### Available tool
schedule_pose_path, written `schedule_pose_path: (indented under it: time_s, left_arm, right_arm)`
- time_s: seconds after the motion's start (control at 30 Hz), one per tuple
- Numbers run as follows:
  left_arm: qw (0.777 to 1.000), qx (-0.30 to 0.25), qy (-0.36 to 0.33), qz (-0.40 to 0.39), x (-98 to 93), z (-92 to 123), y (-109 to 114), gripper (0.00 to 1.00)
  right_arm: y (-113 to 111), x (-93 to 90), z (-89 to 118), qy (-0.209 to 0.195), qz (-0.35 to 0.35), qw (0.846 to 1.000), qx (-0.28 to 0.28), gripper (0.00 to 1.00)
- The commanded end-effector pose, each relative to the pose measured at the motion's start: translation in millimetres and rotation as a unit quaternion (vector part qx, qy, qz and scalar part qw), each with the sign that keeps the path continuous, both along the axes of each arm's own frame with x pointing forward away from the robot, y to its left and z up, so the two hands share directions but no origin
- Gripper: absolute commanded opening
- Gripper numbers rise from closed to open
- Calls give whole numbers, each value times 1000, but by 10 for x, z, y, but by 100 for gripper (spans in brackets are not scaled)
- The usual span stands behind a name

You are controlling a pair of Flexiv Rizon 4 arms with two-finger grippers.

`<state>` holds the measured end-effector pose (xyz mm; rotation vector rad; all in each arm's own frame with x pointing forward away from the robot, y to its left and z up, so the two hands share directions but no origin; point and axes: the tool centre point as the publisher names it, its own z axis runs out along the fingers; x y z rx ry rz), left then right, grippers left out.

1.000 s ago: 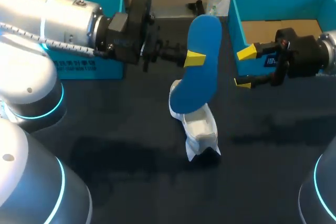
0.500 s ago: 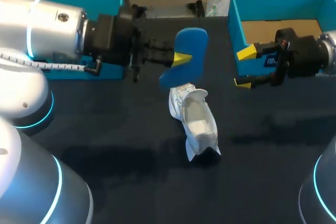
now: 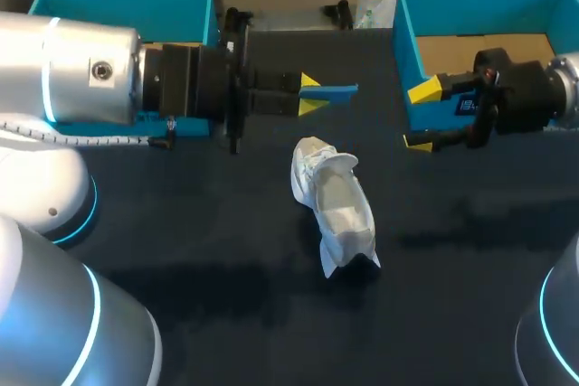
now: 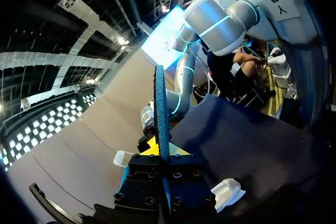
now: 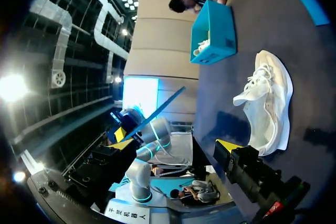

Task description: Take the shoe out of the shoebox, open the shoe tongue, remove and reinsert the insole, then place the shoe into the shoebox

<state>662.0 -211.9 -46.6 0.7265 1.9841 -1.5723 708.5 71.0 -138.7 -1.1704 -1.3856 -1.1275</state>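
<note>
Left gripper [image 3: 312, 94], upper middle of frame: clamped on blue insole [image 3: 339, 90], seen edge-on, above table [image 3: 181, 223]. White shoe [image 3: 339, 210] at frame centre, lying on table, opening up, apart from insole. Right gripper [image 3: 422, 117], upper right: fingers apart, just before front wall of right shoebox [image 3: 403, 33]. Second shoebox [image 3: 136, 2] upper left, behind left arm [image 3: 90, 70].
</note>
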Motion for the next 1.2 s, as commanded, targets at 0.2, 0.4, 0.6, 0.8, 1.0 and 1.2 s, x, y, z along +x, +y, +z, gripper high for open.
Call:
schedule_pose_path:
  time_s: [0.2, 0.4, 0.6, 0.8, 1.0, 1.2]
  left_arm:
    - [995, -16, -103, 3, -57, -275, 29, 0]
    - [973, -41, -227, 10, -30, -516, 52, 0]
    - [951, -48, -305, 28, -22, -725, 25, 0]
    - [922, -59, -378, 60, -4, -903, 7, 0]
    - [904, -50, -422, 55, -13, -1089, 6, 0]
    - [904, -50, -423, 37, -77, -1127, -33, 0]
  right_arm:
    - [10, 4, -5, 0, 0, 1000, -1, 100]
    - [10, 4, -5, 0, 0, 1000, -1, 100]
    - [10, 4, -5, 0, 0, 1000, -1, 100]
    - [10, 4, -5, 0, 0, 1000, -1, 100]
    - [10, 4, -5, 0, 0, 1000, -1, 100]
    - [10, 4, -5, 0, 0, 1000, -1, 100]
